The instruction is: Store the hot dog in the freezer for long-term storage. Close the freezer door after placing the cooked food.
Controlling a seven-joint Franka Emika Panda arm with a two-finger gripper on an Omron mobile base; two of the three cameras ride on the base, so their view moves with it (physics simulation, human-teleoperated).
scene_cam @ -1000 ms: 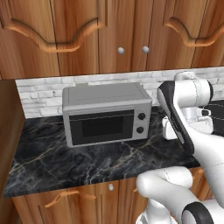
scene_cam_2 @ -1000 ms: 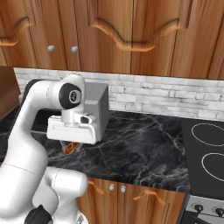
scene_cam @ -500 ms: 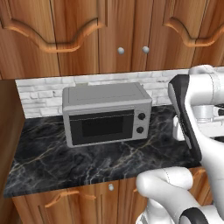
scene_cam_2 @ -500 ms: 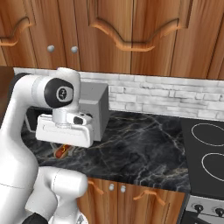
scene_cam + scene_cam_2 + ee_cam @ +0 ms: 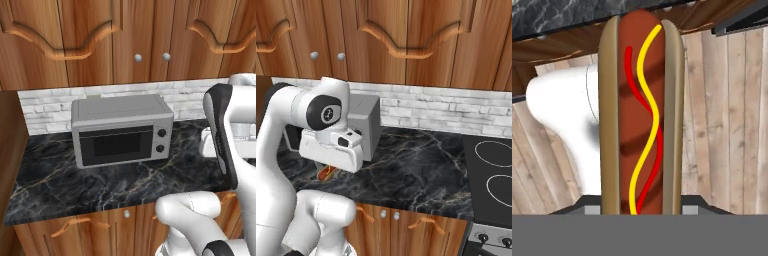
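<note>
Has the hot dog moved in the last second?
Yes. In the right base view the hot dog, pinched in the gripper, has drifted left and slightly down, away from the microwave toward the counter's front edge.

The hot dog [image 5: 642, 115] in my hand looks smooth and matt, its bun a dull tan with glossy yellow and red lines on the sausage. The counter [image 5: 125, 185] is polished dark marble with pale veins. The microwave [image 5: 121, 130] is brushed grey metal. The cabinets [image 5: 100, 40] are varnished wood, above a rough white brick backsplash [image 5: 456, 112].
</note>
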